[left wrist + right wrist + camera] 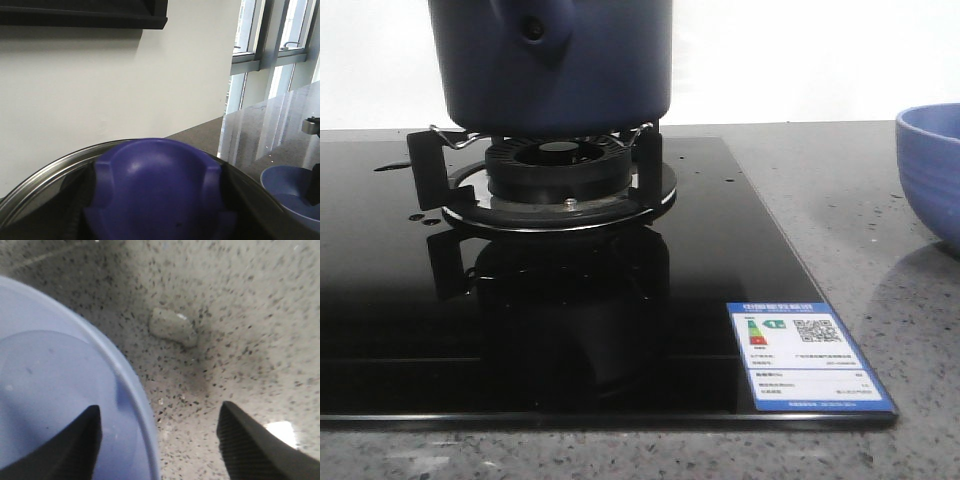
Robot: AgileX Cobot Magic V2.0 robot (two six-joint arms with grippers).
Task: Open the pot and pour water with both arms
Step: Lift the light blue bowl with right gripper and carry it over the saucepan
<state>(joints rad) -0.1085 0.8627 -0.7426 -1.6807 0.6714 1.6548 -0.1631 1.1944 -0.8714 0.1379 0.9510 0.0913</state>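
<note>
Front view — pot [552, 62] on burner [558, 170], no tool near

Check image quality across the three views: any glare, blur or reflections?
Front view: glossy black glass cooktop mirrors the burner; dark navy-blue cylindrical pot sharp, top cropped. Left wrist view: rounded blue lid knob fills the foreground, soft; bright windows glare on the counter. Right wrist view: light blue bowl and speckled grey countertop blurred, one bright glare patch near the right gripper's finger.

Pot [555, 70]: smooth matte navy wall. Cooktop [520, 340]: glossy black glass, mirror-like; burner ring [560, 205] polished metal. Countertop [240, 315]: grey speckled stone; bowl [932, 170]: smooth, light blue, slight sheen.
</note>
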